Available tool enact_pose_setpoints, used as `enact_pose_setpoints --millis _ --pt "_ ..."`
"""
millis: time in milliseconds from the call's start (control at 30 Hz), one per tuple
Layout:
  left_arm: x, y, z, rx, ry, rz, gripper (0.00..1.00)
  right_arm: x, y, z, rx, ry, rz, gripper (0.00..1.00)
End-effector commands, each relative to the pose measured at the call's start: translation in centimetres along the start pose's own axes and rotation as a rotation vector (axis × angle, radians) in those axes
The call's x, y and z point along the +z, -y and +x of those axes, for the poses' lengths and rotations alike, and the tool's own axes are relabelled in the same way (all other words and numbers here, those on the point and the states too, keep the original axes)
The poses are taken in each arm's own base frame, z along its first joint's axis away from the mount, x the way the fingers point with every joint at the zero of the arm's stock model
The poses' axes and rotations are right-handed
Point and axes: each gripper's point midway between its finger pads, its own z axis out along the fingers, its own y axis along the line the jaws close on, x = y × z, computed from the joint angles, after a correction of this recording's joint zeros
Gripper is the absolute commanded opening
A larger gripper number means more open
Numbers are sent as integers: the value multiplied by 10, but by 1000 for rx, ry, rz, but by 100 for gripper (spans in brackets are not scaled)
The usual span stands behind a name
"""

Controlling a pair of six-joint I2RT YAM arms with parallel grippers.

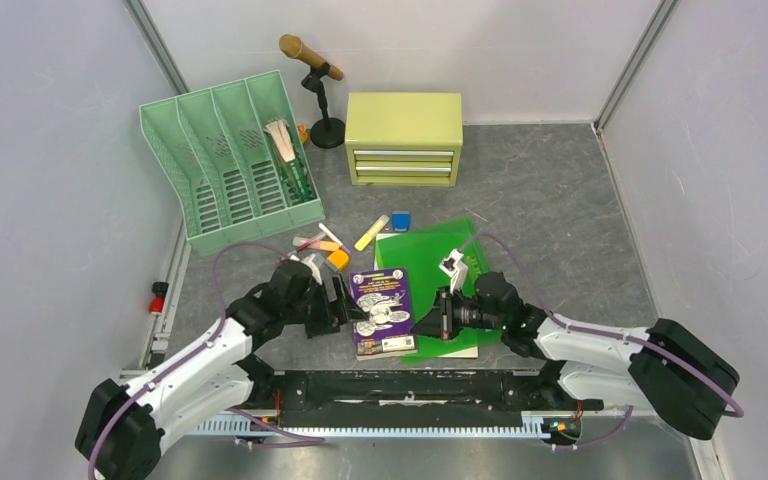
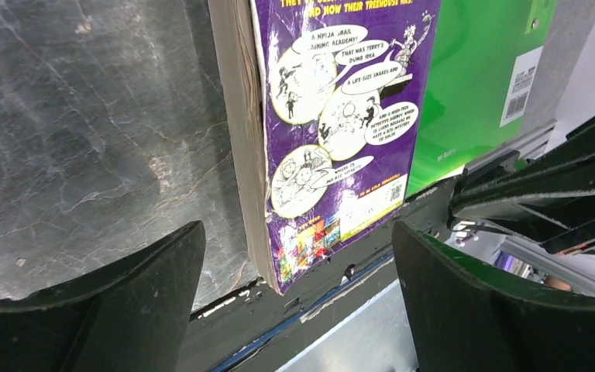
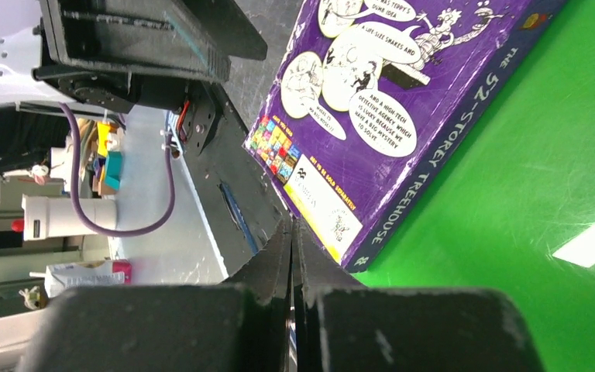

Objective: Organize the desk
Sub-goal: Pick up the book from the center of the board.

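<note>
The desk (image 1: 550, 210) is a dark grey mottled tabletop. A purple comic-covered book (image 1: 381, 312) lies near the front edge, its right part on a green folder (image 1: 440, 262). My left gripper (image 1: 344, 304) is open just left of the book; in the left wrist view (image 2: 298, 310) the book's lower corner (image 2: 341, 116) shows between its spread fingers (image 2: 124, 294), not touched. My right gripper (image 1: 430, 323) is shut and empty over the folder, its tip (image 3: 292, 240) by the book's near right corner (image 3: 387, 101). The folder also shows in the right wrist view (image 3: 527, 194).
A green file sorter (image 1: 230, 160) with pens stands back left. A yellow-green two-drawer cabinet (image 1: 404, 138) and a microphone on a stand (image 1: 312, 62) are at the back. A yellow marker (image 1: 371, 232), a blue cube (image 1: 400, 221) and an orange piece (image 1: 338, 259) lie mid-desk.
</note>
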Motion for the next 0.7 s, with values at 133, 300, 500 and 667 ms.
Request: enact_pose_setpoints --millis 133,300,500,667 --pt "-23 19 -27 71 91 -36 98 -9 5 9 -113 -51 27 0" --pt "-18 6 -23 47 87 -71 95 -2 13 9 -90 -62 55 20" --pt "10 -5 -9 -32 17 -55 87 11 20 6 -73 -97 72 47" --pt "33 -17 -4 -62 -17 -72 72 16 28 0 -33 -90 73 70"
